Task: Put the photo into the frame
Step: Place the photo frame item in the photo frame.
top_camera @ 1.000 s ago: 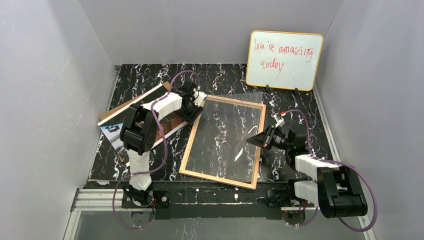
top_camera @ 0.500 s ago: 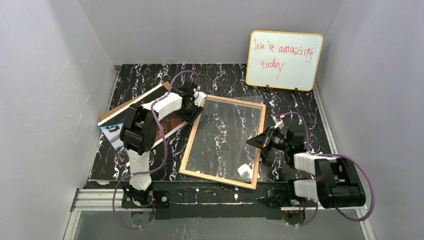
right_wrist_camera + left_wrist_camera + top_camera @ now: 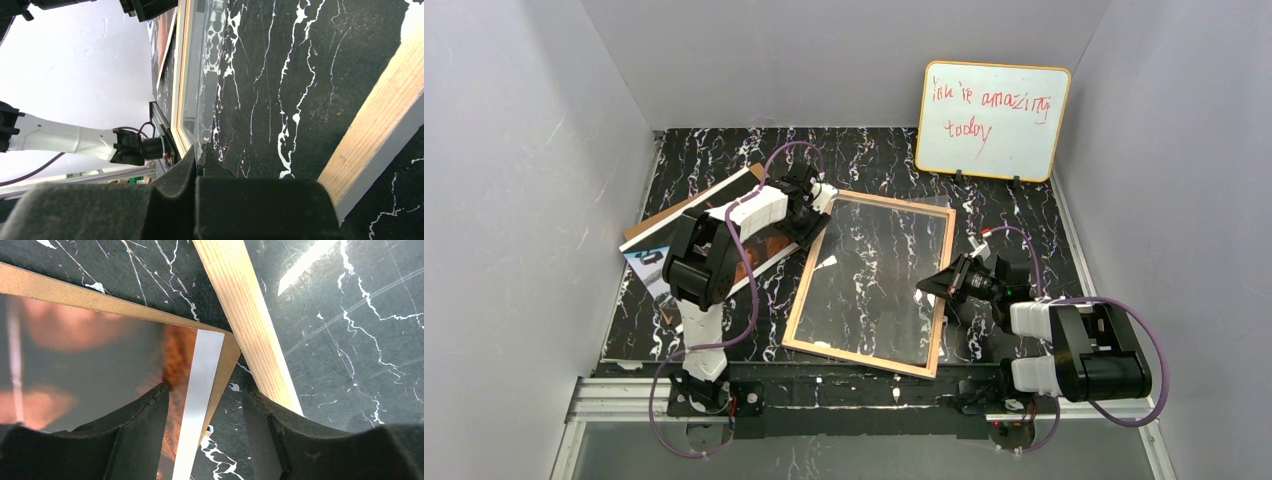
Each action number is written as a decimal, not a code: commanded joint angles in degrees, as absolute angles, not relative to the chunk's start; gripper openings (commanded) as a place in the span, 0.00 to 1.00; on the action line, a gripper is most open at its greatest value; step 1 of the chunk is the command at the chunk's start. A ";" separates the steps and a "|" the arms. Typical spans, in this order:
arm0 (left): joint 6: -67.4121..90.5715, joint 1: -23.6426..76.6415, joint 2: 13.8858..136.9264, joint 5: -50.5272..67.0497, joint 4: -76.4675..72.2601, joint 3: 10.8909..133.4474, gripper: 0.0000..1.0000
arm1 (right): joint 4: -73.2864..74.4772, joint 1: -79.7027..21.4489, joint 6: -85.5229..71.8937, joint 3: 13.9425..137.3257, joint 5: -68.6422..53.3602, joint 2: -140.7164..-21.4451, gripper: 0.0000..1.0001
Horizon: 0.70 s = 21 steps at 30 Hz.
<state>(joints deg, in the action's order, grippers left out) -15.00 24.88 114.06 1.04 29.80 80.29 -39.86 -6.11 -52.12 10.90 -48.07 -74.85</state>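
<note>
Photo lies at left on its backing board, with the left gripper half open astride its corner, holding nothing and unmoved. Frame lies back-up mid-table. Right gripper, clamped on the clear pane, has lowered it over the last second. Once the pane is seated, the photo probably goes in next.

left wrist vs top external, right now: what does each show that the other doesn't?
Left wrist only: the glossy dark photo, its white-bordered corner lying on the plain brown backing board, right beside a rail of the thin tan wooden frame.
Top external only: the orange-rimmed whiteboard, the frame's whole outline, and the right end effector at the right edge of the clear pane.
Both: the left end effector open over the photo's corner, and the black marbled table.
</note>
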 commanded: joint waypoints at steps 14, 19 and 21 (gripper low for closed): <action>-14.99 25.77 118.61 4.05 34.26 77.08 0.53 | -29.16 -6.06 -44.83 16.00 -46.83 -72.95 0.01; -15.03 25.77 118.63 4.00 34.50 77.26 0.53 | -29.17 -5.99 -44.57 17.56 -47.28 -74.21 0.01; -15.03 25.82 118.57 3.92 34.54 77.40 0.53 | -28.63 -6.03 -44.56 17.88 -47.01 -74.35 0.01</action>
<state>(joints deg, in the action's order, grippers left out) -15.03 24.88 114.06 1.04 29.87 80.34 -29.17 -6.02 -46.06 15.22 -46.63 -73.97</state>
